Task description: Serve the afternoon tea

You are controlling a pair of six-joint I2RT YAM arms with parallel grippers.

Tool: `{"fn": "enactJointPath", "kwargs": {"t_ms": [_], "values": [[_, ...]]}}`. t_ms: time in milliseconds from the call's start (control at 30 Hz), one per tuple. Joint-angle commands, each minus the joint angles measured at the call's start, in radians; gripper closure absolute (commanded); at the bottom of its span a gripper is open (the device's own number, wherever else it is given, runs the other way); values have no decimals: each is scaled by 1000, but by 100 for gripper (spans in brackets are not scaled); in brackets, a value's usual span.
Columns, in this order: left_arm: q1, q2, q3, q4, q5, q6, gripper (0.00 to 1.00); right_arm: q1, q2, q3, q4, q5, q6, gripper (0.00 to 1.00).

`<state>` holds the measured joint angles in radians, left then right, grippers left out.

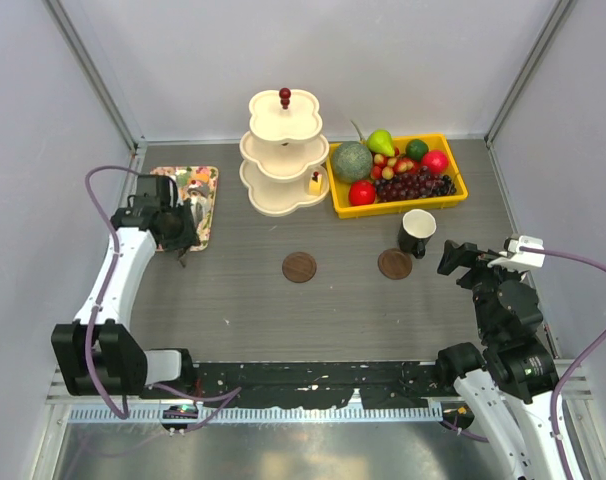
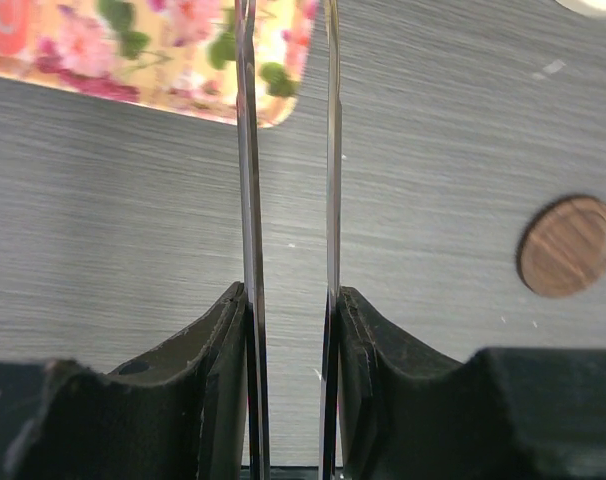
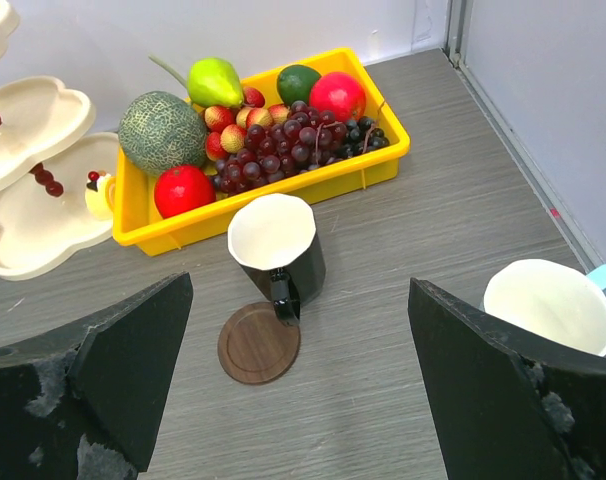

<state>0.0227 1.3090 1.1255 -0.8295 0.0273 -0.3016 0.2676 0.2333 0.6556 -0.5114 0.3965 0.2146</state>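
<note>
Left gripper (image 2: 291, 320): clamped on metal tongs (image 2: 249, 150), table's (image 1: 233, 290) nine o'clock, presumably for serving. Right gripper (image 3: 298, 300): spread wide, empty, black mug (image 3: 303, 275) at twelve.

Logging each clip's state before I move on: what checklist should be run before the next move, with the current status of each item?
1. Left gripper shut on tongs: ok.
2. Right gripper open: ok.
3. Black mug on coaster: not ok, it stands beside it.
4. Other coaster bare: ok.
5. White mug upright: ok.
6. Cake on the bottom tier of the stand: ok.
</note>
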Motion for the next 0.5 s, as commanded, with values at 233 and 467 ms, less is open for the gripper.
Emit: {"fn": "enactJointPath", "kwargs": {"t_ms": [233,467], "values": [[-306,2,17,147,88,22,69,5,-17,-4,50,-5,-4,4],[-391,168,95,283,106,-2,69,4,-29,-5,51,11,-11,4]]}}
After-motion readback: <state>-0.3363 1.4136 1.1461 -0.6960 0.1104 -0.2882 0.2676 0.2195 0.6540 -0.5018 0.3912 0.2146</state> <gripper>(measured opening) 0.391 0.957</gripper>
